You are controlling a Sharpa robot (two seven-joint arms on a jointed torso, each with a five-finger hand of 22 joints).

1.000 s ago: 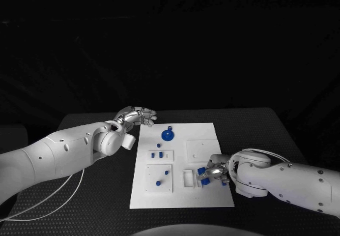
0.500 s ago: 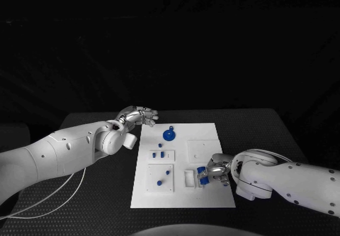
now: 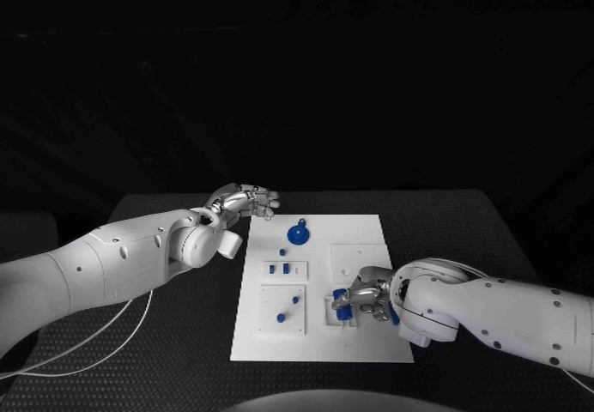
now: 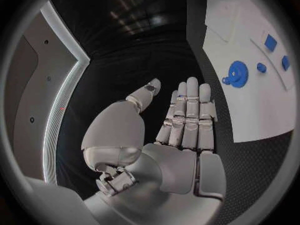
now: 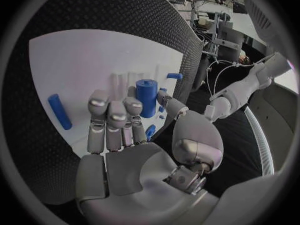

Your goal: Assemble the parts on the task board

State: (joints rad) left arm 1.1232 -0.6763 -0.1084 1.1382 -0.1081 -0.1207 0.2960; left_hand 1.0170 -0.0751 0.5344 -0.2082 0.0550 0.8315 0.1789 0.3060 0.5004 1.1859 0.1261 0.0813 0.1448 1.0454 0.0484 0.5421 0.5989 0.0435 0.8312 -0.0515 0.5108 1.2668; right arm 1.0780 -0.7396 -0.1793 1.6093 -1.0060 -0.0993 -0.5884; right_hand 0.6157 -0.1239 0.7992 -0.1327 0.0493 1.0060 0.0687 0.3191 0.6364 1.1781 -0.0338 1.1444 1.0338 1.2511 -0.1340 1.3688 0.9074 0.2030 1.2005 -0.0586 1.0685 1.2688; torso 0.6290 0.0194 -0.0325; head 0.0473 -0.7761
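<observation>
Right hand (image 3: 360, 300) low over the near right part of the task board (image 3: 372, 348), fingers curled around a blue cylinder (image 5: 147, 98) on its side by the small white frame. Left hand (image 3: 243, 202) hovers off the board's far left corner, fingers straight, holding nothing. Blue gear (image 3: 299, 233) lies on the board's far middle; a blue peg (image 5: 59, 111) stands upright on the plate.

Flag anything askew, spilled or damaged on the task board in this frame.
Nothing stands out. The task board lies flat and square on the table, blue gear resting on it; the right hand works a blue cylinder.
</observation>
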